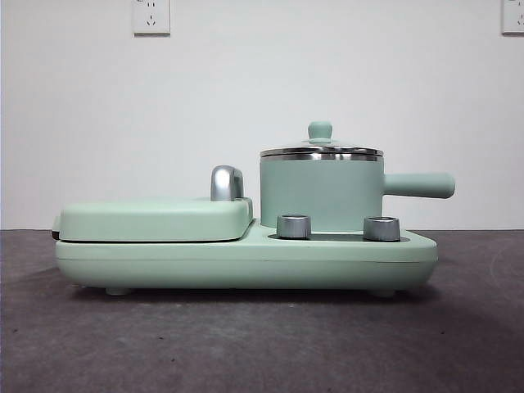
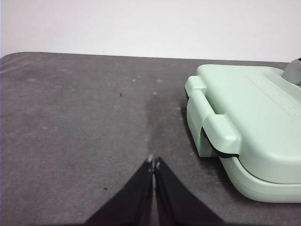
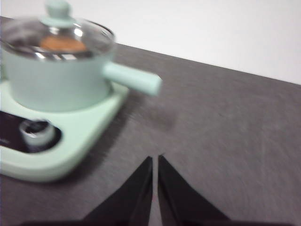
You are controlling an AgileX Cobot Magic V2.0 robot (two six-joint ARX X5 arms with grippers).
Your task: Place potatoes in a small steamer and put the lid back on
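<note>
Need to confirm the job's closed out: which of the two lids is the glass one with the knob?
The lid on the steamer, right of the flat green griddle lid with a chrome handle.

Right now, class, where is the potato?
The potato sits inside the small steamer, seen through the glass lid in the right wrist view. The steamer stands on the cooker base, beside the griddle lid.

The right gripper hangs over bare grey table, jaws closed to a thin slit, holding nothing. Ahead and off to one side stands the small steamer, its lid on, the potatoes showing orange through the glass. Its side handle points across the gripper's front.
</note>
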